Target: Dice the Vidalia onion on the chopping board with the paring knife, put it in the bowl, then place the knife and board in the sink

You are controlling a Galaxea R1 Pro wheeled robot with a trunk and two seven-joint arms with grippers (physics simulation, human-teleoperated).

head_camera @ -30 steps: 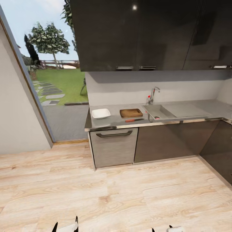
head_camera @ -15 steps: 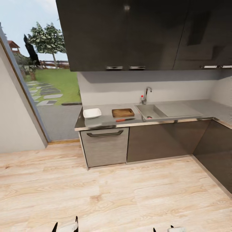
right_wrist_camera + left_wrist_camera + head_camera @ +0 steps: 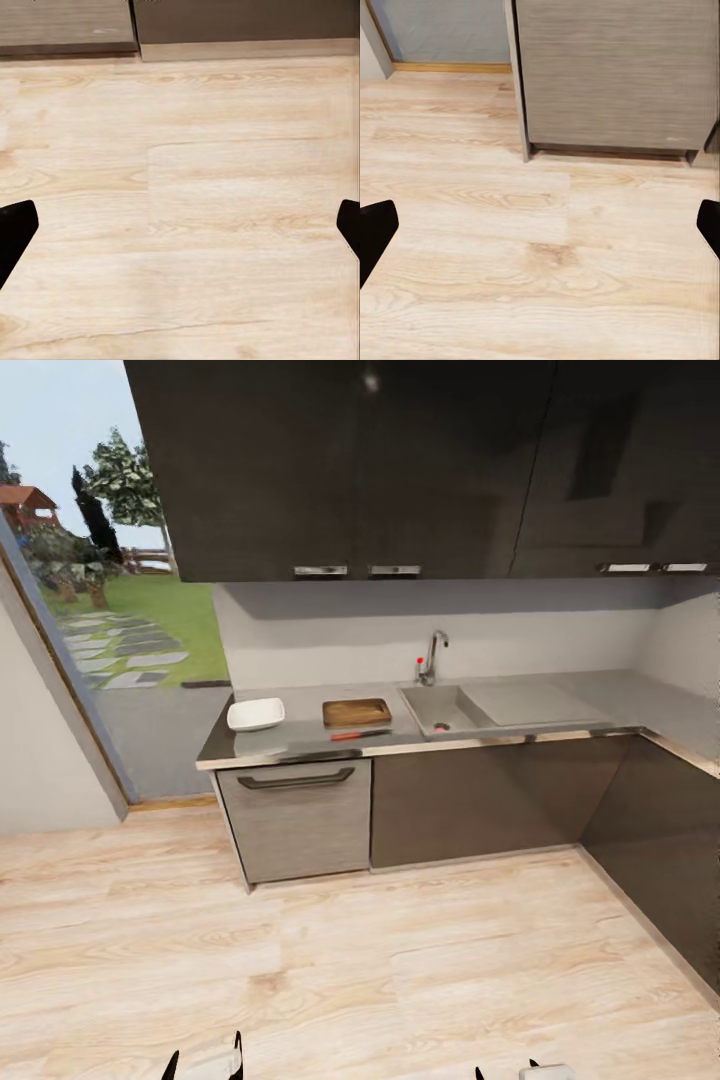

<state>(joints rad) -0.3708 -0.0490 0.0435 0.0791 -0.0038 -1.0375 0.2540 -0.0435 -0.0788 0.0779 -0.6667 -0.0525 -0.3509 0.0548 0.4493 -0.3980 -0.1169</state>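
Note:
Across the wooden floor stands the grey countertop (image 3: 300,738). On it, from left to right, are the white square bowl (image 3: 255,713) and the brown chopping board (image 3: 357,712). The red-handled paring knife (image 3: 360,735) lies just in front of the board. Right of them is the steel sink (image 3: 452,703) with its chrome tap (image 3: 432,657). A small reddish round spot (image 3: 440,727) shows in the basin; whether it is the onion I cannot tell. My left gripper (image 3: 205,1060) (image 3: 540,232) and right gripper (image 3: 505,1072) (image 3: 180,229) hang open and empty over the floor, far from the counter.
Dark wall cabinets (image 3: 400,460) hang above the counter, and dark base cabinets (image 3: 480,800) and a grey drawer front (image 3: 295,820) stand below. The counter turns a corner at the right (image 3: 680,730). A glass opening onto a garden (image 3: 110,620) is at the left. Light wooden floor (image 3: 350,960) lies between me and the counter.
The whole head view has shifted, so the counter now sits further left in it: the camera moved. Both grippers keep their open pose at the bottom edge.

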